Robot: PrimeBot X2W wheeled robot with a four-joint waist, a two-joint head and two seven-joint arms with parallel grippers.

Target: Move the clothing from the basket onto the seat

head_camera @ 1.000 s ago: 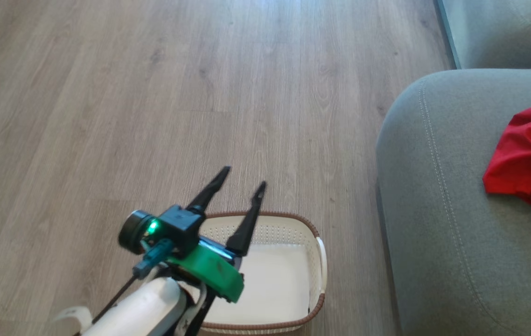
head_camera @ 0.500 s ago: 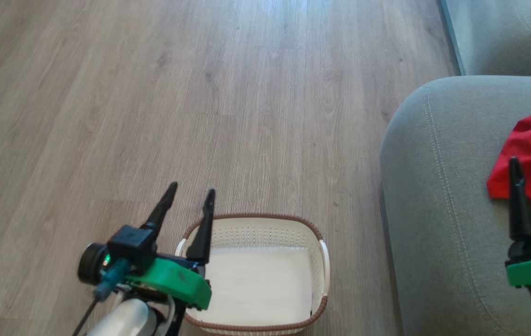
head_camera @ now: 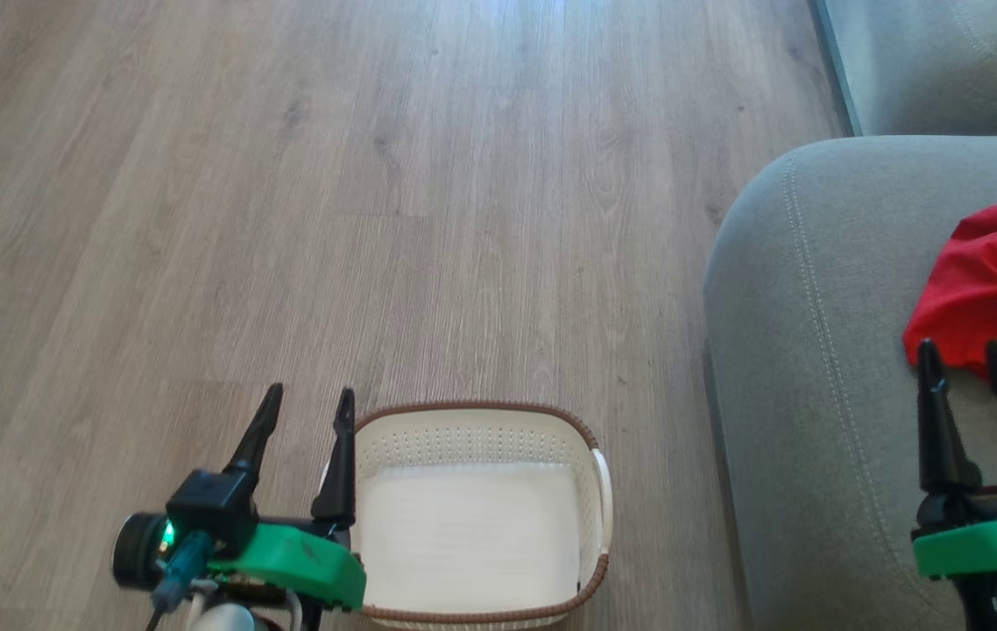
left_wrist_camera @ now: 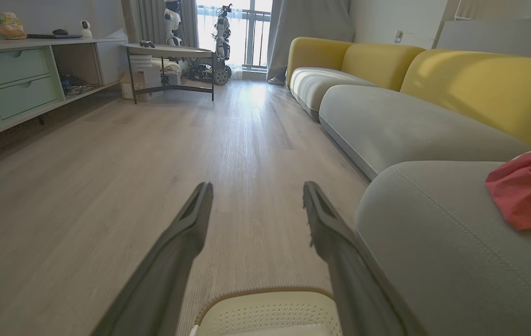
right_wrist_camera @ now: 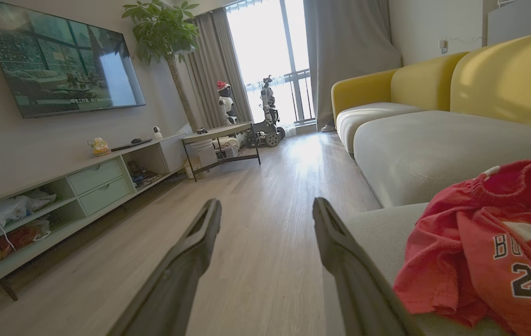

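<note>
Left end effector [head_camera: 310, 394] by the empty basket [head_camera: 472, 407], right end effector [head_camera: 962, 350] over the seat [head_camera: 814, 350] — both wide open, holding nothing, since the clothing [head_camera: 989, 280] already lies there.

place: home living room | left of right hand [right_wrist_camera: 265, 201]: wall television [right_wrist_camera: 60, 60], potted tree [right_wrist_camera: 163, 28], low cabinet with drawers [right_wrist_camera: 97, 182] and cluttered open shelves | right of it: long yellow-backed grey sofa [right_wrist_camera: 433, 140] | ahead: wood-plank floor [right_wrist_camera: 270, 177], side table [right_wrist_camera: 221, 130], curtained balcony window [right_wrist_camera: 265, 46]
</note>
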